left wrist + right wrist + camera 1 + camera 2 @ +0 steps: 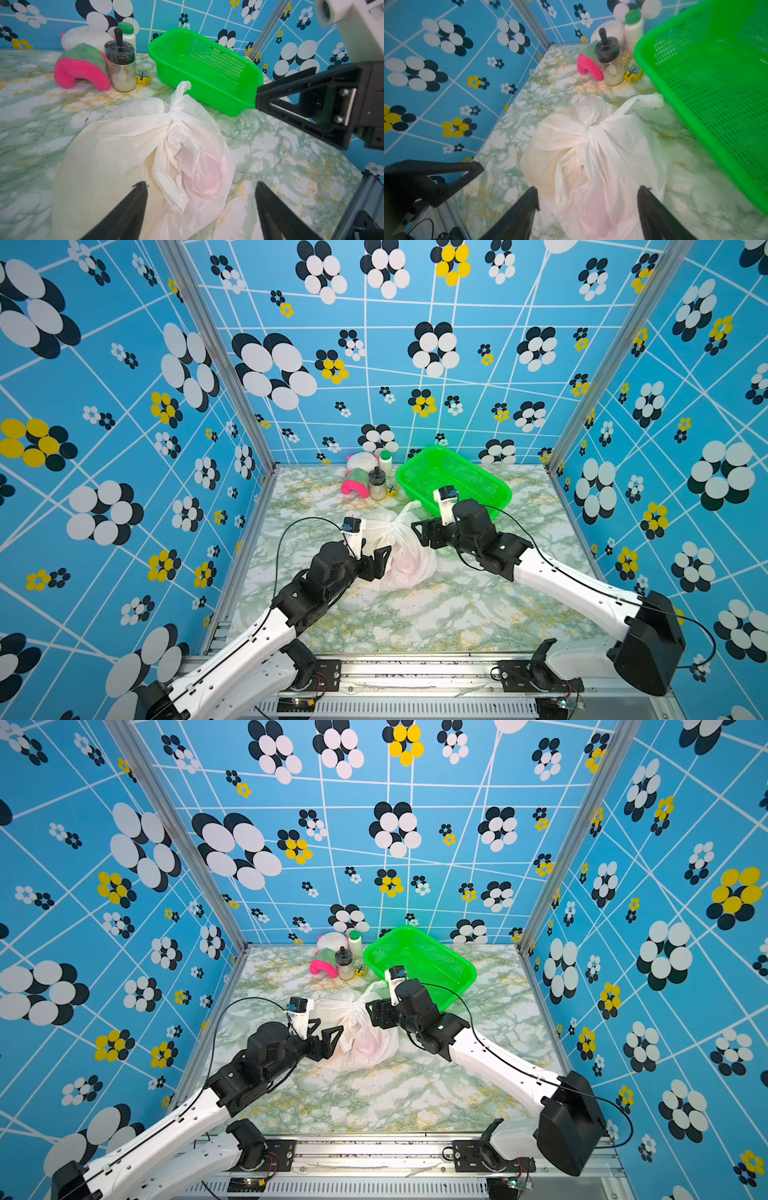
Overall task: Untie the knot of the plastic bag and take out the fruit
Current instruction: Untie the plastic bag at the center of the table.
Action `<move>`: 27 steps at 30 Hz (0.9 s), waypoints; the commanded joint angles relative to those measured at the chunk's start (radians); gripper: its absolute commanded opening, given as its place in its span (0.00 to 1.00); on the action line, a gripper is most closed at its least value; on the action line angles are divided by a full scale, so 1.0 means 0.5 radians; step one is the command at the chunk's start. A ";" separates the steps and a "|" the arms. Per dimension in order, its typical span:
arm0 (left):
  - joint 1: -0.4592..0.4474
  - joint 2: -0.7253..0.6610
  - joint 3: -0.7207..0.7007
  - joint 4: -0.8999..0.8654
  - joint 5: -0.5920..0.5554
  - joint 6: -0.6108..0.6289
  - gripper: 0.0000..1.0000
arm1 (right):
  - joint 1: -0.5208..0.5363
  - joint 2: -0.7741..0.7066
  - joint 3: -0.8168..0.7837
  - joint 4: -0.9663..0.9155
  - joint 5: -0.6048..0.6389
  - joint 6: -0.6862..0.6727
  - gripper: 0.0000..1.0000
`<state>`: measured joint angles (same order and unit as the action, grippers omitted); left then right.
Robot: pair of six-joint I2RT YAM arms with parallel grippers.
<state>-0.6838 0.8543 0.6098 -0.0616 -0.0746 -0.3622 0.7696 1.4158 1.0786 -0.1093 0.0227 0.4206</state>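
The white plastic bag (401,556) lies tied in the middle of the marble table, seen in both top views (361,1040). Its knot (171,119) is a bunched twist on top, with one handle loop (180,87) sticking up toward the basket. The fruit shows only as faint pink (205,172) and yellowish tints through the film. My left gripper (380,562) (201,184) stands open at the bag's left side. My right gripper (417,533) (588,188) stands open at the bag's right side, its fingers clear of the film. The knot (588,133) lies ahead of both.
A green mesh basket (453,481) sits behind the bag at the right. At the back stand a pink-and-white plush toy (357,481), a black-lidded jar (377,485), a white bottle with a green cap (385,462) and a small yellow piece (392,489).
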 commanded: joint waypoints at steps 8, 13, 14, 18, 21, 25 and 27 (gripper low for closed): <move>0.130 0.552 0.264 -0.069 -0.135 -0.070 0.78 | 0.021 0.508 0.323 -0.159 -0.021 -0.088 0.72; 0.331 0.645 0.217 0.034 0.102 -0.164 0.76 | 0.026 0.745 0.549 -0.323 0.080 -0.136 0.65; 0.337 0.642 0.214 0.039 0.102 -0.154 0.76 | 0.030 0.783 0.590 -0.363 0.143 -0.154 0.65; 0.353 0.615 0.216 0.018 0.066 -0.091 0.82 | 0.044 0.919 0.717 -0.461 0.227 -0.235 0.67; 0.382 0.631 0.259 -0.057 0.039 -0.046 0.83 | 0.053 1.012 0.818 -0.541 0.257 -0.249 0.68; 0.401 0.651 0.291 -0.125 -0.006 -0.010 0.84 | 0.084 1.062 0.865 -0.552 0.258 -0.273 0.68; 0.407 0.655 0.287 -0.125 -0.011 -0.006 0.84 | 0.103 1.084 0.898 -0.572 0.244 -0.285 0.68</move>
<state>-0.4896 1.1790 0.7223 -0.0948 -0.0635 -0.3920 0.8032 1.9404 1.4879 -0.3466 0.1265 0.3050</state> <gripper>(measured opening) 0.841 0.679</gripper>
